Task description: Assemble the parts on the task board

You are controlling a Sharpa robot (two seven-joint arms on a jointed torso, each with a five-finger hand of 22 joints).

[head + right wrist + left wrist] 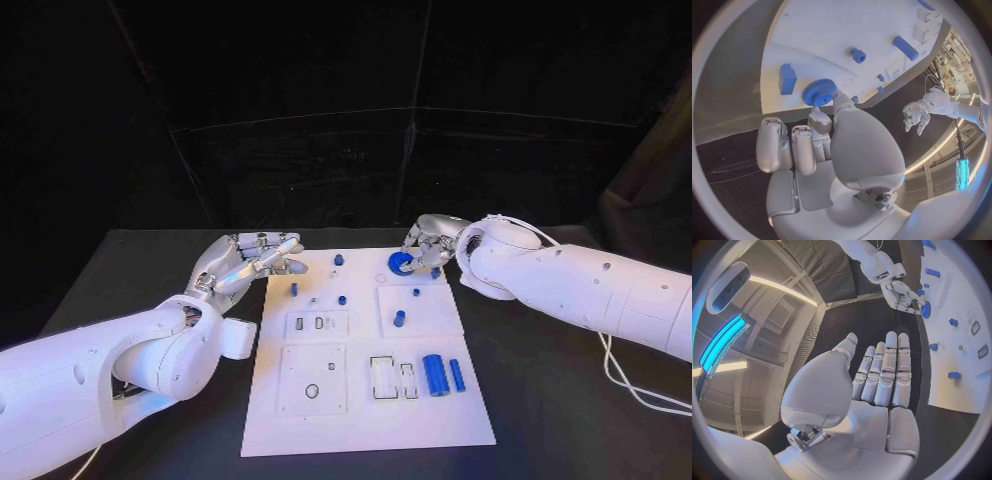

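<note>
Pinching a blue gear (400,262) between thumb and fingertip, the right hand (427,244) holds it at the far edge of the white board (361,420), low over the surface. The right wrist view shows the toothed wheel (819,93) caught at its rim, which leaves its centre free; I judge that is so it can be dropped over one of the small blue pegs (339,259) standing nearby. The left hand (257,254) hovers beside the board's far left corner with fingers straight and apart, holding nothing (879,375), seemingly kept clear yet near enough to steady the board. Two blue cylinders (433,375) lie in the near right part of the board, beside empty rectangular slots (382,378), probably waiting their turn. The board rests flat on the black bench (144,270).
</note>
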